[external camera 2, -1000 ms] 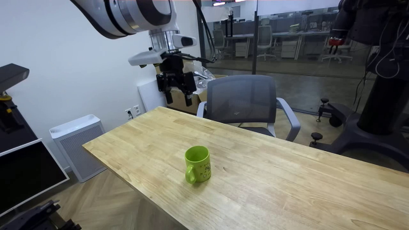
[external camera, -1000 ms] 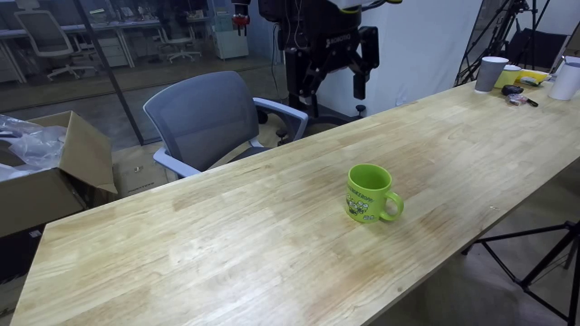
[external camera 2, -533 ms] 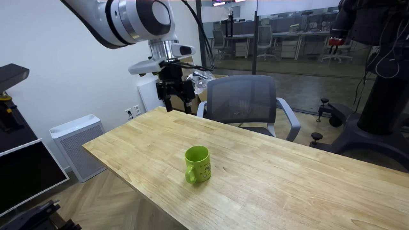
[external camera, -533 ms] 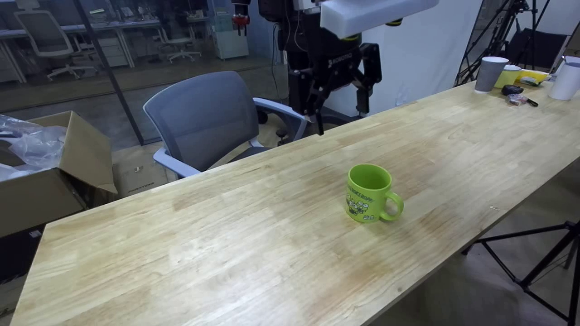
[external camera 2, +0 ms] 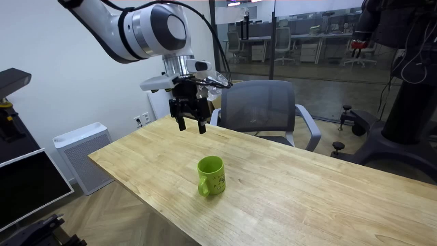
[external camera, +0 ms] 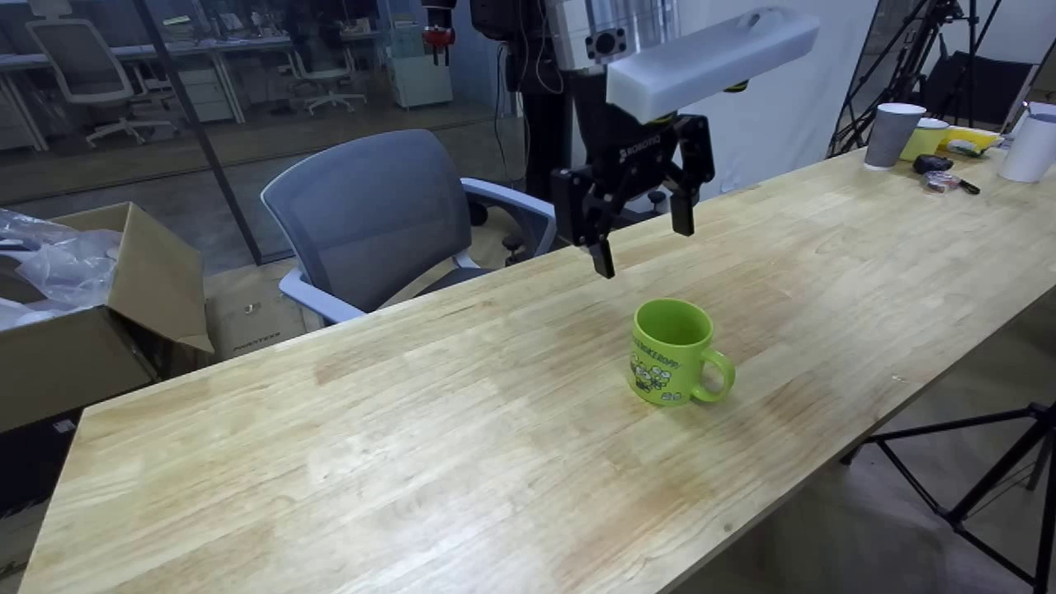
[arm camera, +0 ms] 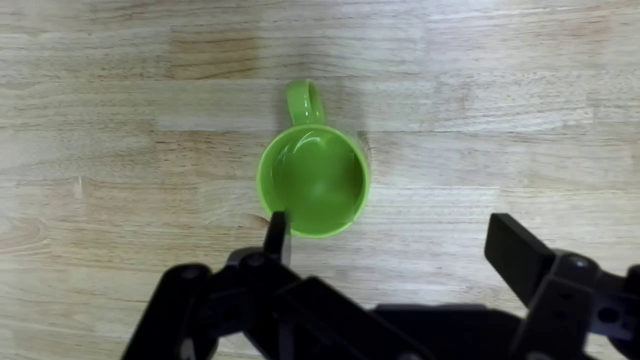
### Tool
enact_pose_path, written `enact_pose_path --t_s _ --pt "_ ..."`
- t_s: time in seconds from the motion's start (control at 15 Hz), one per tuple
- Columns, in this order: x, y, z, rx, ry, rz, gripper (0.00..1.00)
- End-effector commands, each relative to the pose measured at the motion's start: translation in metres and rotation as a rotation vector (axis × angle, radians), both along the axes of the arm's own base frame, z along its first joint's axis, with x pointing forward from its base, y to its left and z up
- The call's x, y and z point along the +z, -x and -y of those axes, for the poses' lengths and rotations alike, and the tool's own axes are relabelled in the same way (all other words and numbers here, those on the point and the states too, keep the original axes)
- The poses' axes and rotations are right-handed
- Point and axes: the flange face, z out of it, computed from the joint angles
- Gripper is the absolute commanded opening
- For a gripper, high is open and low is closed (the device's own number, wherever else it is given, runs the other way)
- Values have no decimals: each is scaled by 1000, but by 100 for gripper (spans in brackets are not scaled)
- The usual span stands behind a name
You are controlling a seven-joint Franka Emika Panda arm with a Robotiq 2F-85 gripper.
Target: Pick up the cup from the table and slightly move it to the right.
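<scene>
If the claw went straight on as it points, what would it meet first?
Probably the green mug: one finger overlaps its rim in the wrist view. Depth is unclear; possibly the table instead.

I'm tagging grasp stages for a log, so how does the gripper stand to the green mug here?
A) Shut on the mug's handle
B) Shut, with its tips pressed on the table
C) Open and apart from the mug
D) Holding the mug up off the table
C: in both exterior views the gripper hangs open, clear of the green mug, which stands upright on the table.
</scene>
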Motion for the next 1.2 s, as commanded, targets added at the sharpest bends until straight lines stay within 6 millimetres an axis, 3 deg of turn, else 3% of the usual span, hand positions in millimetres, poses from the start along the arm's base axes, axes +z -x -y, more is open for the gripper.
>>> enact_pose_path --t_s 0.0,0.53,1.13 --pt "0 0 0 0 0 -1 100" --pt "0 0 0 1 1 -1 100" --pt "-87 20 1 0 -6 -104 100"
